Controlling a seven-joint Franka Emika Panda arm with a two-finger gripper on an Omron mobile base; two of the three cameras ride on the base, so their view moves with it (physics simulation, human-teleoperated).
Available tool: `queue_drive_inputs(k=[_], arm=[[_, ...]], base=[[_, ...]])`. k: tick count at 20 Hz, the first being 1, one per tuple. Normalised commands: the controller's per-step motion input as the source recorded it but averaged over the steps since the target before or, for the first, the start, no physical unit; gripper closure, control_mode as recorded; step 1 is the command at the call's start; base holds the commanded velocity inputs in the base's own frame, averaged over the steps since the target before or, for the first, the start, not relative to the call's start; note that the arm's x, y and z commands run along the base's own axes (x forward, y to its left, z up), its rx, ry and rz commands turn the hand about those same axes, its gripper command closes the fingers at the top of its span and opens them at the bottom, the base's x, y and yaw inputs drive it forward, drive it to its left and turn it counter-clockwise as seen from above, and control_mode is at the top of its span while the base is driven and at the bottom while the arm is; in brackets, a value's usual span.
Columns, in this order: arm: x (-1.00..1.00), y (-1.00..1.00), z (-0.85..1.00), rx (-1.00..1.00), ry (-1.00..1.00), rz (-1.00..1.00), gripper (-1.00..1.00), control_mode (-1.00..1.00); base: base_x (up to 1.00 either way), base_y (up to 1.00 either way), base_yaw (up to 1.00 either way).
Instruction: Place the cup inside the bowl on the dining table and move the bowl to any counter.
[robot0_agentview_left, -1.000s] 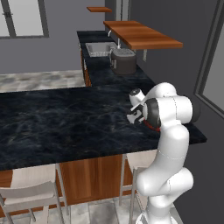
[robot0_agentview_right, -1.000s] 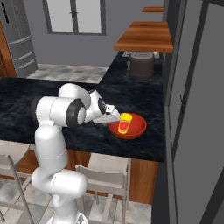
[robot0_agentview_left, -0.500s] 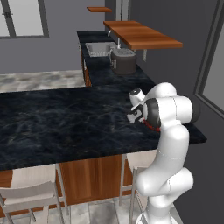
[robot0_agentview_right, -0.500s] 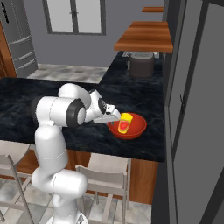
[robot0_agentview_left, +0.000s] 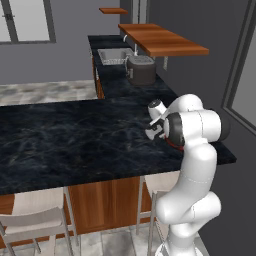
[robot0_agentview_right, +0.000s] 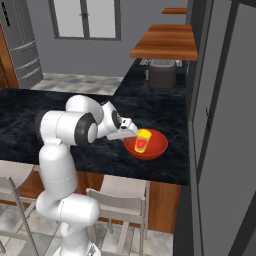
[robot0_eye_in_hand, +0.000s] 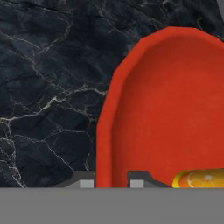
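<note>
The wide red bowl (robot0_agentview_right: 153, 148) sits near the right end of the black dining table (robot0_agentview_right: 100, 155), with the small yellow cup (robot0_agentview_right: 143, 140) lying tipped over inside it. My gripper (robot0_agentview_right: 131, 133) reaches in from the left to the bowl's near rim. The hand view has the bowl (robot0_eye_in_hand: 170, 109) rising on the right and the cup at the bottom right. There my gripper (robot0_eye_in_hand: 111, 183) has one fingertip outside the rim and one inside, still open around it. Seen from the left base camera, my arm hides most of the bowl (robot0_agentview_left: 173, 145) behind the gripper (robot0_agentview_left: 152, 131).
A dark grey cooker pot (robot0_agentview_left: 141, 70) stands on the black counter (robot0_agentview_left: 112, 82) beyond the table, by a sink and under a wooden shelf (robot0_agentview_left: 162, 40). Pale stools (robot0_agentview_left: 35, 220) are tucked under the table's near edge. A dark wall panel (robot0_agentview_right: 220, 125) stands close on the right.
</note>
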Motion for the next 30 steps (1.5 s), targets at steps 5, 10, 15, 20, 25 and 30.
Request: queue_drive_inputs(k=[5,10,15,20,25,30], arm=[[0.00,0.00,0.12,-0.06,0.03,0.00,1.00,-1.00],[0.00,0.00,0.05,-0.08,0.05,0.00,1.00,-1.00],[0.00,0.00,0.10,-0.08,0.06,0.00,1.00,-1.00],[-0.08,0.01,0.30,-0.02,0.05,0.00,1.00,-1.00],[-0.10,0.05,0.34,0.00,0.05,0.00,1.00,-1.00],[-0.18,0.12,0.26,0.00,0.02,0.00,1.00,-1.00]], base=[[0.00,0.00,0.00],[0.00,0.00,0.00],[0.00,0.00,0.00],[0.00,0.00,0.00],[0.00,0.00,0.00],[0.00,0.00,0.00]])
